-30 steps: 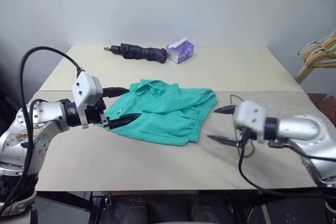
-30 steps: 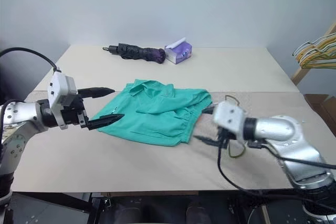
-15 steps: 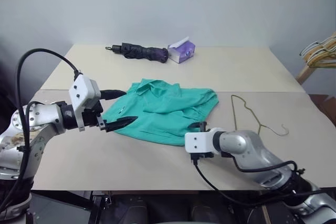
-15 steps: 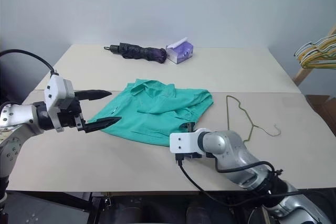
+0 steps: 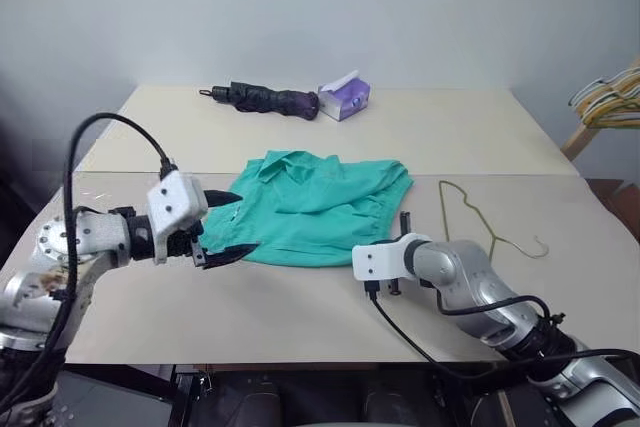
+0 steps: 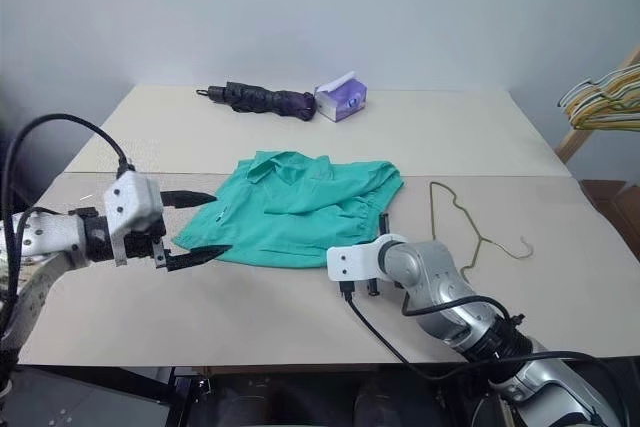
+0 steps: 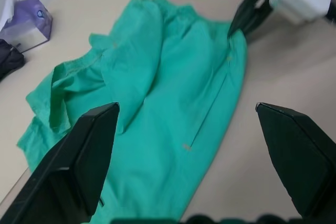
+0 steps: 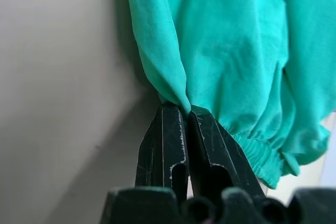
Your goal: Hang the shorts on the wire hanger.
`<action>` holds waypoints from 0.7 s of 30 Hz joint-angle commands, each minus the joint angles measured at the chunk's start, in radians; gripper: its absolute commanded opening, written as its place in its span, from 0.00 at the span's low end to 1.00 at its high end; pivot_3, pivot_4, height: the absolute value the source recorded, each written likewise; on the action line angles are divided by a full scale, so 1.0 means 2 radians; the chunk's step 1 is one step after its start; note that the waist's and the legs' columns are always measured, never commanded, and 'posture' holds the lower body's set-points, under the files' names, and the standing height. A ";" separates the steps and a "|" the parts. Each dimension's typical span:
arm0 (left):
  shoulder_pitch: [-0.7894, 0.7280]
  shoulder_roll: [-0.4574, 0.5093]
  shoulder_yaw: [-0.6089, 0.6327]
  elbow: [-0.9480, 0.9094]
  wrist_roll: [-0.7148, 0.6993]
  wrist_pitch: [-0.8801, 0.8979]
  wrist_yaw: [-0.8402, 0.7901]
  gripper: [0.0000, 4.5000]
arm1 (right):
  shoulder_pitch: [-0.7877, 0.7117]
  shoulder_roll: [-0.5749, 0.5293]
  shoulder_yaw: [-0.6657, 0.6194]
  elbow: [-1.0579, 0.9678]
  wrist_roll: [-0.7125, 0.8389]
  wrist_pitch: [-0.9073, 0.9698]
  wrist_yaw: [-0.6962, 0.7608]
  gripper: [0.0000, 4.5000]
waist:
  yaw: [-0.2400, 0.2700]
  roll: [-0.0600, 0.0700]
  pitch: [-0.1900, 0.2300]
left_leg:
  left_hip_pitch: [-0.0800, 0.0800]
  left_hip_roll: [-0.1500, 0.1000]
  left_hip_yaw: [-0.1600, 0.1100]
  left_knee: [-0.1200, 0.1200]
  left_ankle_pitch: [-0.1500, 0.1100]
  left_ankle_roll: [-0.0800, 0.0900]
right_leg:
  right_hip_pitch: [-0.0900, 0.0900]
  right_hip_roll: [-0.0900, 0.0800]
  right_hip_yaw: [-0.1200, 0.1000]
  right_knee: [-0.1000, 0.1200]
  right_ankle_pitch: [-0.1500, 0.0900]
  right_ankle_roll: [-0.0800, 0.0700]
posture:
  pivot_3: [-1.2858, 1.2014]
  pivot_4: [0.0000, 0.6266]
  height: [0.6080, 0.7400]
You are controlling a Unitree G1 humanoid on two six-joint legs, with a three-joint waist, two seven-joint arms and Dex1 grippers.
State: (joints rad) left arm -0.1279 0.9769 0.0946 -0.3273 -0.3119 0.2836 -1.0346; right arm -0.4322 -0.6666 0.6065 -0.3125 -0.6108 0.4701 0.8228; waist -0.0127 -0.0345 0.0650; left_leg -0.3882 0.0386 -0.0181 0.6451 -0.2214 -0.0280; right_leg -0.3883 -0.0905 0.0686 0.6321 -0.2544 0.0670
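The right gripper (image 8: pixel 185 109) is clenched on a fold of the shorts (image 5: pixel 315 209), its two black fingers pinching the teal fabric at the near-right corner just beside the gathered waistband. The left gripper (image 5: pixel 225 223) is released, its fingers spread wide at the shorts' left edge, one above the fabric's corner and one just off its near side; whether they touch the cloth I cannot tell. The shorts lie crumpled near the middle of the bench (image 5: pixel 250 307), at about 10 o'clock from the right gripper and 2 o'clock from the left one. The wire hanger (image 5: pixel 478 222) lies flat on the bench at 3 o'clock from the shorts, close beside them but apart, hook toward the right edge. At 12 o'clock from the shorts, well apart near the far edge, lie a folded dark umbrella (image 5: pixel 265 99) and, just beside it at 3 o'clock, a purple tissue box (image 5: pixel 344 97). A bunch of pale hangers (image 5: pixel 608 99) hangs off the bench at the far right.
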 commanded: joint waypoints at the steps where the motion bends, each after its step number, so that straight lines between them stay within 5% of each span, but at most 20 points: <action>1: 0.018 0.032 -0.011 0.054 0.081 -0.133 -0.021 1.00 | 0.000 0.006 -0.028 -0.010 -0.001 -0.012 -0.009 0.02 | 0.000 0.000 0.000 | 0.000 0.000 0.000 0.000 0.000 0.000 | 0.000 0.000 0.000 0.000 0.000 0.000 | 0.53 0.05 1.00; 7: -0.006 0.042 -0.043 0.159 0.180 -0.256 0.008 1.00 | 0.006 0.007 -0.037 -0.008 -0.008 -0.023 -0.008 0.02 | 0.004 0.000 0.000 | 0.000 0.000 0.000 0.000 0.000 0.000 | 0.000 0.000 0.000 0.000 0.000 0.000 | 0.53 0.03 1.00; 15: -0.118 -0.021 -0.147 0.335 0.348 -0.325 0.114 1.00 | 0.016 0.006 -0.045 -0.013 -0.016 -0.036 -0.007 0.02 | 0.008 0.000 -0.001 | 0.000 0.000 0.000 0.000 0.000 0.000 | 0.000 0.000 0.000 0.000 0.000 0.000 | 0.53 0.00 1.00; 21: -0.206 -0.063 -0.184 0.448 0.386 -0.342 0.147 0.68 | 0.016 0.015 -0.049 -0.017 -0.016 -0.038 -0.003 0.00 | 0.012 0.001 -0.008 | 0.001 0.000 0.000 0.000 0.000 0.000 | 0.001 0.000 0.000 0.000 0.000 0.000 | 0.53 0.00 1.00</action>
State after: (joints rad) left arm -0.5085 0.8589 -0.2619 0.5194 0.4327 -0.3936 -0.7812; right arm -0.3863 -0.6376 0.5391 -0.3154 -0.6269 0.4087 0.8236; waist 0.0114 -0.0325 0.0480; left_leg -0.3871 0.0380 -0.0174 0.6455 -0.2211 -0.0284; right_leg -0.3870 -0.0907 0.0680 0.6330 -0.2538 0.0680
